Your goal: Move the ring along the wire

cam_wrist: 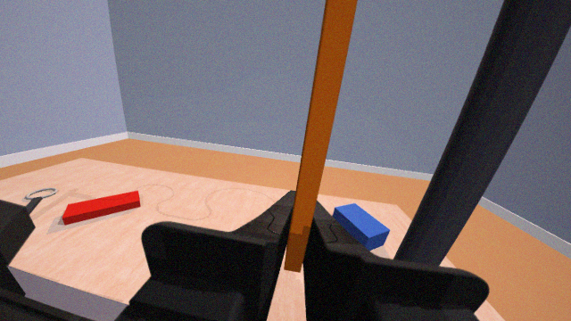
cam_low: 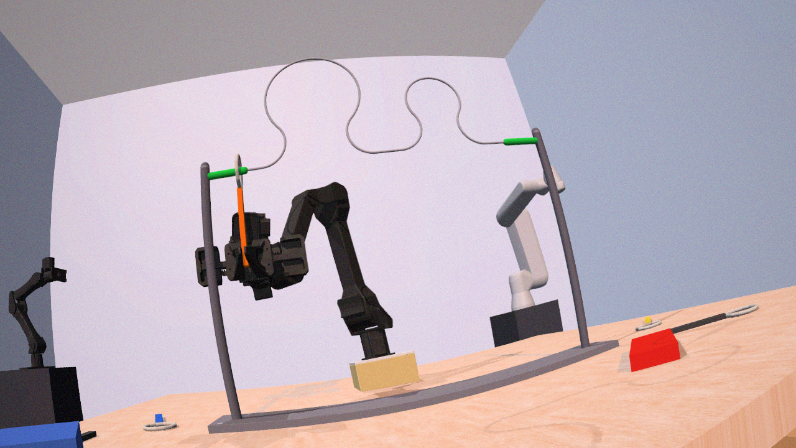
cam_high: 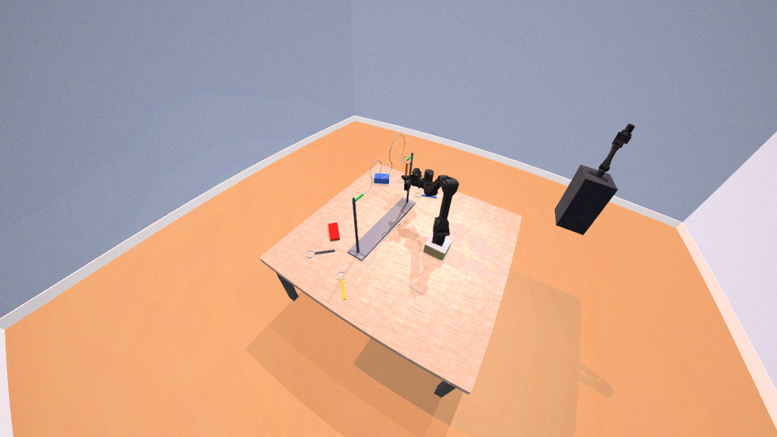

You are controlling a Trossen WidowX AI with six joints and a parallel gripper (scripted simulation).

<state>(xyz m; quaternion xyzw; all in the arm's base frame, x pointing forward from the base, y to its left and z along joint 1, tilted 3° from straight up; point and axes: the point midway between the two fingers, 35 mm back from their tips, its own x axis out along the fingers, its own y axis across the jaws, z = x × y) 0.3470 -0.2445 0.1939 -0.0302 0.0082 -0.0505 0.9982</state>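
Observation:
The ring (cam_low: 239, 161) (cam_high: 407, 159) hangs on the green part (cam_low: 222, 173) of the wire beside the left post (cam_low: 214, 289) (cam_wrist: 482, 129), near that green part's outer end. Its orange handle (cam_low: 242, 223) (cam_high: 406, 169) (cam_wrist: 327, 111) hangs down from it. My gripper (cam_low: 247, 261) (cam_high: 408, 178) (cam_wrist: 299, 197) is shut on the lower end of the handle, just right of the post. The thin grey wire (cam_low: 311, 60) loops up and across to the other green part (cam_low: 520, 141) (cam_high: 359, 196) at the right post (cam_low: 564, 239) (cam_high: 356, 225).
The posts stand on a grey base strip (cam_low: 445, 384) (cam_high: 380, 228). A red block (cam_low: 653, 349) (cam_high: 334, 230) (cam_wrist: 101, 206), a blue block (cam_high: 381, 178) (cam_wrist: 361, 226), and spare rings with dark (cam_low: 701, 320) (cam_high: 320, 252) and yellow (cam_high: 342, 286) handles lie on the table.

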